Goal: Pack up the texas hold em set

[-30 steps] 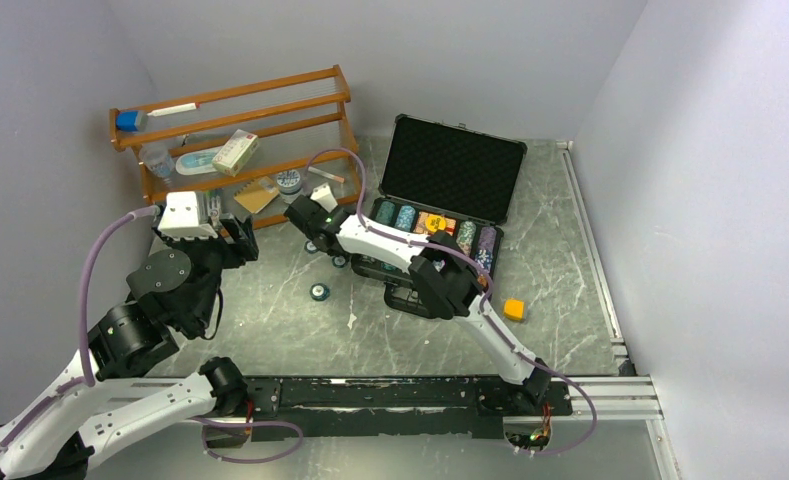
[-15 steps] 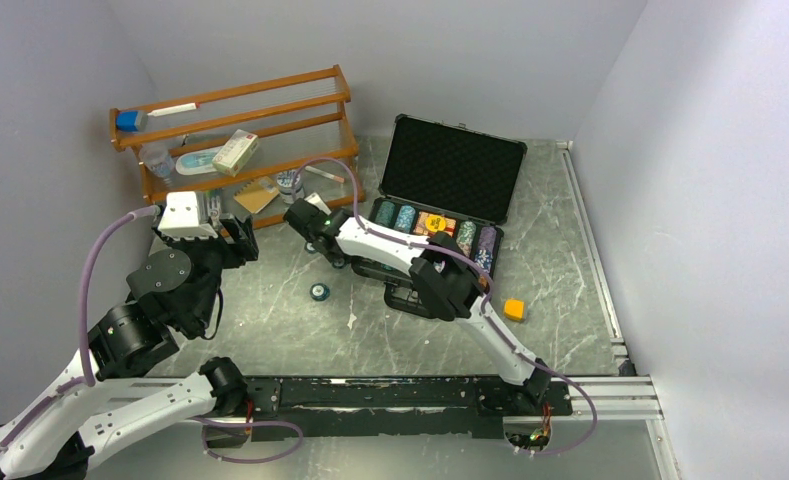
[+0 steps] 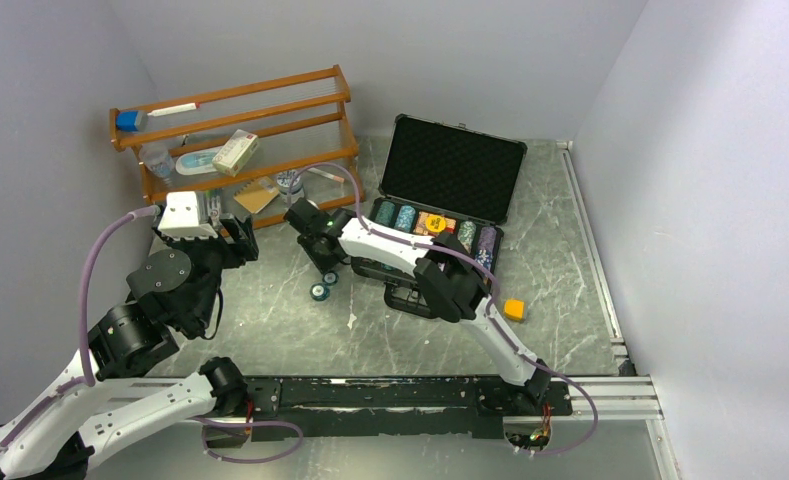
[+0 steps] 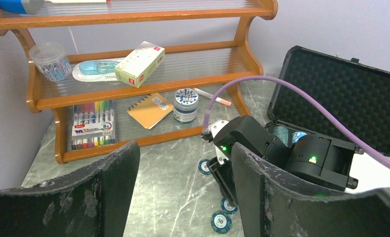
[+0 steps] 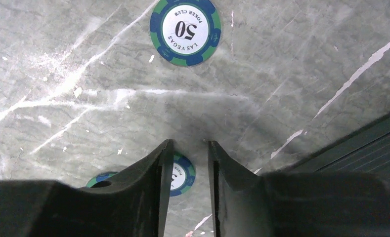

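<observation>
The case (image 3: 453, 168) stands open at the back of the table (image 3: 270, 330), with chips already racked inside. Left of it we count three loose ones: the far chip (image 4: 204, 166), the middle chip (image 4: 228, 205) and the near chip (image 4: 221, 221). Our right gripper (image 5: 188, 145) hovers low above one, fingers narrowly parted and grasping nothing. We should centre, straddle the rim, then pinch. Our left gripper (image 4: 183, 153) waits spread wide and empty.

Black briefcase-style case (image 3: 453, 168) open at the table's back, foam-lined lid upright, striped chip stacks (image 3: 405, 216) and card decks (image 3: 428, 222) rowed in its tray, three blue-green loose chips (image 4: 221, 221) flat on the table just left of it.
</observation>
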Controlling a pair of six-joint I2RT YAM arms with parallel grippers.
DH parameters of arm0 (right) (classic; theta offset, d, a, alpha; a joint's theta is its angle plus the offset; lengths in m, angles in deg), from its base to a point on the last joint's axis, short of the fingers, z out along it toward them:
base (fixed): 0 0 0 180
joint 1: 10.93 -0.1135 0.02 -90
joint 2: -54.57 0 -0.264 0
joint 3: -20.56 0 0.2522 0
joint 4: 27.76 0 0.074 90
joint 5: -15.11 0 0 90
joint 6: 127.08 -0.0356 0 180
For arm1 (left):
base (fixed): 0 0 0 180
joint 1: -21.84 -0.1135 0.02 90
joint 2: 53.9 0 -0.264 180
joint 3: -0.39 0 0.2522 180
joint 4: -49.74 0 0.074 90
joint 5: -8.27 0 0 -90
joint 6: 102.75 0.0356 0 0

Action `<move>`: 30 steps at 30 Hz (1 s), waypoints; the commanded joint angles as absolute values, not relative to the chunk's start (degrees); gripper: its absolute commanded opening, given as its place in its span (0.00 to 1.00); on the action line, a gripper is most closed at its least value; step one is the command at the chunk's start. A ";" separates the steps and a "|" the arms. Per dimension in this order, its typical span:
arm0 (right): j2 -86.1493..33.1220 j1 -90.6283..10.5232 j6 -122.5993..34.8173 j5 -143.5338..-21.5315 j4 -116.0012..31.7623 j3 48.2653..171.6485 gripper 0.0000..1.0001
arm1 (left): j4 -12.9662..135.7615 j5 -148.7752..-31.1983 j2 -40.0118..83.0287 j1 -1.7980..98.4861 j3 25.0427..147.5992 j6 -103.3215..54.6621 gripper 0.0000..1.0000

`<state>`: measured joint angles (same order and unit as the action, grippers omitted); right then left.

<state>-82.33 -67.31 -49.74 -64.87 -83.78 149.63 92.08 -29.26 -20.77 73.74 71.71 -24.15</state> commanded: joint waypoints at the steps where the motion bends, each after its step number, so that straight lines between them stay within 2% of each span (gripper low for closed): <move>1: -80.43 -67.22 -56.20 -64.77 -83.50 148.61 0.41 | 91.45 -28.81 -20.81 73.61 71.46 -24.03 0.72; 4: -79.89 -67.09 -59.93 -64.73 -82.18 147.99 0.52 | 91.38 -28.77 -20.86 73.61 71.37 -23.91 0.72; 8: -80.95 -67.18 -62.56 -65.40 -83.55 148.90 0.58 | 91.51 -28.73 -20.85 73.61 71.37 -23.91 0.72; 18: -78.98 -67.74 -65.13 -64.49 -85.58 143.56 0.58 | 91.54 -28.86 -21.11 73.62 71.37 -24.00 0.72; 30: -79.51 -68.35 -65.05 -64.73 -87.47 141.32 0.52 | 91.69 -28.72 -20.94 73.61 71.37 -24.26 0.72</move>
